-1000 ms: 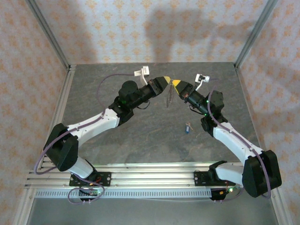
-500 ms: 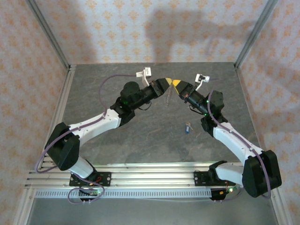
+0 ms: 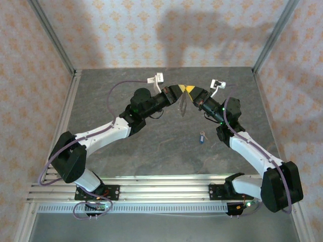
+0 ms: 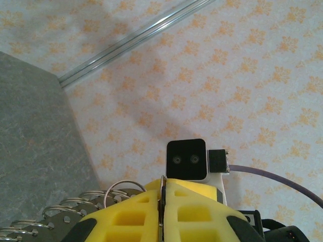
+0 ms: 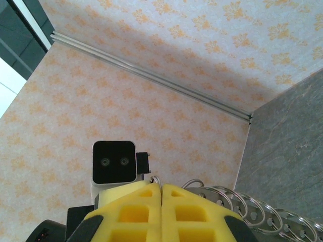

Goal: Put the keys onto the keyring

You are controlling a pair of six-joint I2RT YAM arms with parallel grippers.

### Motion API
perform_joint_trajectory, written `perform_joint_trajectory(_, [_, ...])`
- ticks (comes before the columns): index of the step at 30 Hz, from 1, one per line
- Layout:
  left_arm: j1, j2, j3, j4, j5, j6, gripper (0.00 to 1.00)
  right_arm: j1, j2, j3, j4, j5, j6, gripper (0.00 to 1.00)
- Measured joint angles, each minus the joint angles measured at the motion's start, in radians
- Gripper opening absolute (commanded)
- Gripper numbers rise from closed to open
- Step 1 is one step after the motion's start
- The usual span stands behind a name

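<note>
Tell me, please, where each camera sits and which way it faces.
Top external: above and behind the bases, looking down on the table; both arms show, left gripper and right gripper meeting at the hanging keyring, key lying nearer.
Left wrist: on the left arm, looking along the shut left fingers at the wall and the right wrist's camera.
Right wrist: mirrored, looking along the shut right fingers at the left wrist's camera.
Shared: both wrist views show the keyring's wire loops beside the fingers.
</note>
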Motion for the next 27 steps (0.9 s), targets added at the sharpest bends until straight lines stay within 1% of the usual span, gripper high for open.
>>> perform_joint_trajectory(3, [0.000,0.001,0.000,0.003,0.000,0.002,0.00,0.000,0.000,0.000,0.000,0.004,0.000,0.00])
perform_joint_trajectory(9, [0.000,0.010,0.000,0.013,0.000,0.003,0.00,0.000,0.000,0.000,-0.006,0.011,-0.002,0.00])
perform_joint_trajectory(10, [0.000,0.010,0.000,0.013,0.000,0.008,0.00,0.000,-0.001,0.000,-0.013,0.014,-0.004,0.05])
perform_joint_trajectory(12, [0.000,0.010,0.000,0.005,0.002,0.031,0.00,0.000,-0.011,0.001,-0.047,0.021,-0.017,0.25])
perform_joint_trajectory(13, [0.000,0.010,0.000,-0.005,0.004,0.046,0.00,-0.001,-0.021,0.002,-0.072,0.027,-0.028,0.31])
perform_joint_trajectory(15, [0.000,0.010,0.000,-0.025,0.010,0.086,0.00,-0.011,-0.052,0.002,-0.143,0.041,-0.054,0.40])
perform_joint_trajectory(20, [0.010,-0.002,0.000,-0.117,0.040,0.211,0.00,-0.082,-0.158,0.006,-0.301,0.084,-0.097,0.52])
perform_joint_trajectory(23, [0.029,-0.028,0.000,-0.161,0.074,0.284,0.00,-0.113,-0.206,0.006,-0.392,0.117,-0.118,0.57])
perform_joint_trajectory(27, [0.047,-0.077,0.000,-0.191,0.118,0.396,0.00,-0.121,-0.243,-0.004,-0.509,0.163,-0.160,0.61])
